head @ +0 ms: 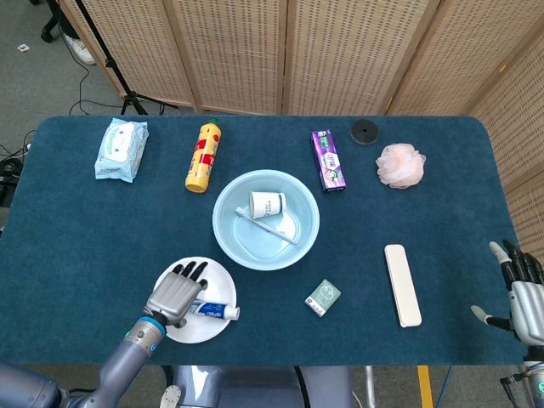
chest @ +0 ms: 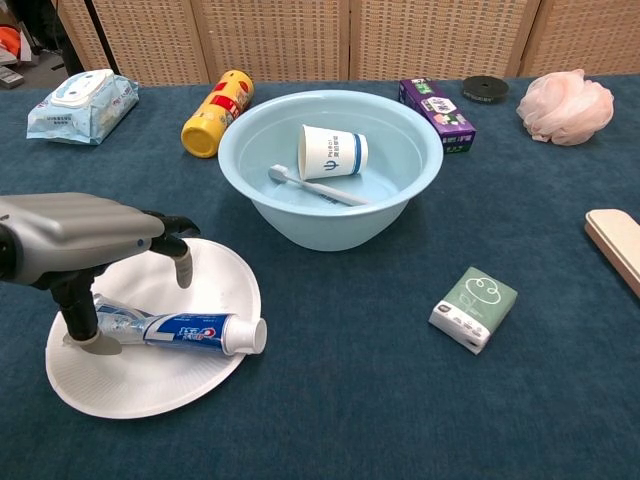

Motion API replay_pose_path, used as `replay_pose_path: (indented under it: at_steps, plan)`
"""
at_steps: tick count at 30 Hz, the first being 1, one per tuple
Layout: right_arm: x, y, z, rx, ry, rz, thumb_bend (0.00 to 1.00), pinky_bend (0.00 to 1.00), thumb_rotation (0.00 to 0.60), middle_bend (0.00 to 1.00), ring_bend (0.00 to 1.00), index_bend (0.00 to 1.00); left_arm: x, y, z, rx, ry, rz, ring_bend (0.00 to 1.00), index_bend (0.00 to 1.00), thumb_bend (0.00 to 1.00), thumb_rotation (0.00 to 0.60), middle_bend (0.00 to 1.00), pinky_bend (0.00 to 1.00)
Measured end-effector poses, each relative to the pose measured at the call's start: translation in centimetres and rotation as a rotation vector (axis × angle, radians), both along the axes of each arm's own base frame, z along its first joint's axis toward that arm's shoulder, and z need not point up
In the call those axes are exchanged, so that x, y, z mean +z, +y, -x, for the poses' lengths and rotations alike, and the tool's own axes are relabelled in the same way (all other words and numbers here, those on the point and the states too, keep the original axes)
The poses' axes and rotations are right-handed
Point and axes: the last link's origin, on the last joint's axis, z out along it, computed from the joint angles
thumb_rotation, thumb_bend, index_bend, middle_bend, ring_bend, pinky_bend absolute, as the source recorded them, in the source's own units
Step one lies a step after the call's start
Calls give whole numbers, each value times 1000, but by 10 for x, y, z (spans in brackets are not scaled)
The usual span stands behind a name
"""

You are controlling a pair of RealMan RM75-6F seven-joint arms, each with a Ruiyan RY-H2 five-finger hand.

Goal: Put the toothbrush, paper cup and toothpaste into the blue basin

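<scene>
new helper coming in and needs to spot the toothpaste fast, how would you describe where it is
Start from the blue basin in the middle of the table and look toward the robot's near left, where a white paper plate sits. The toothpaste lies flat on that plate under the left hand. It is a blue and white tube with a white cap, the only thing on the plate.
</scene>
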Motion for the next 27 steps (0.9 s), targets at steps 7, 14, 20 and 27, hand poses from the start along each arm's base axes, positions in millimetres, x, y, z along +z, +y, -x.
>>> replay_pose_path:
  at_steps: [7, 14, 20, 27]
  plan:
    - [1, 0, 1, -3, -2, 2, 127, 0, 600, 0, 0, 0, -13, -4, 2, -17, 11, 2, 0, 332, 202, 600, 0, 164]
    - [2, 0, 1, -5, -5, 6, 130, 0, 600, 0, 0, 0, -23, -6, 3, -84, 40, -30, 0, 367, 220, 600, 0, 164]
    - [4, 0, 1, -4, -9, 9, 126, 0, 600, 0, 0, 0, -31, -8, 9, -96, 54, -53, 16, 409, 249, 600, 1, 164]
    - [4, 1, 1, -2, -11, 11, 129, 0, 600, 0, 0, 0, -36, -8, 12, -89, 46, -76, 46, 602, 349, 600, 57, 164]
